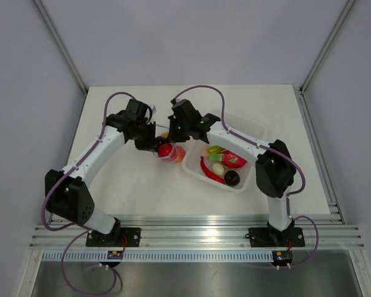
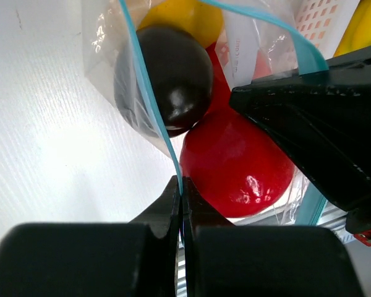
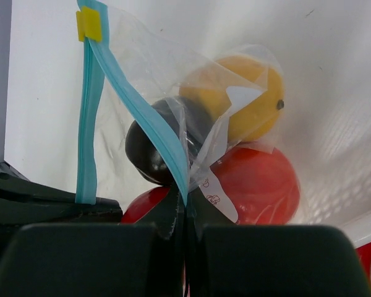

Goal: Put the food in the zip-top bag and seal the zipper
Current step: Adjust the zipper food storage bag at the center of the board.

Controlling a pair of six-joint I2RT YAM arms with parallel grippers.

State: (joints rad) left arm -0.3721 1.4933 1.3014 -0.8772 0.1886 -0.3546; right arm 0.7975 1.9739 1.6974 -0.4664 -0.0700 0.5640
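Left claw (image 2: 180, 193) and right claw (image 3: 185, 204) are both pinched tight on the zipper (image 3: 140, 119). The zip-top bag (image 3: 145, 59) looks thin, floppy and slick, so I'd grab that stiffer strip.

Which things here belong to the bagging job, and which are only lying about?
Job: zip-top bag; zipper; red fruit; dark brown ball; yellow-orange fruit; unbagged food; left pincer and right pincer, both shut on the zipper.

Lying about: white tray; table.
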